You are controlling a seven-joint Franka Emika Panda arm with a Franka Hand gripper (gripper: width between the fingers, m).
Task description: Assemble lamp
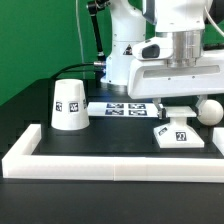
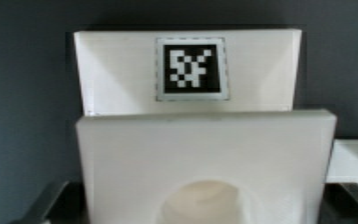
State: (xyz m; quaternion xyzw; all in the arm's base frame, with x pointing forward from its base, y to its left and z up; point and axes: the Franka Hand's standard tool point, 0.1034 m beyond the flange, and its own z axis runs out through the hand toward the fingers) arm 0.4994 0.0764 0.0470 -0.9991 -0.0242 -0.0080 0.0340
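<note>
The low angular matte white plastic base block [image 1: 178,136] is parked on the black table [image 1: 110,142], right under the gripper [image 1: 177,110]; whether it's spread or pinched together honestly can't be told.

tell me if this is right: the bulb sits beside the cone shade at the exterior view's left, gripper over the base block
No. The exterior view shows the bulb at its right, beside the base block, far from the cone shade at its left. The gripper is over the base block.
</note>
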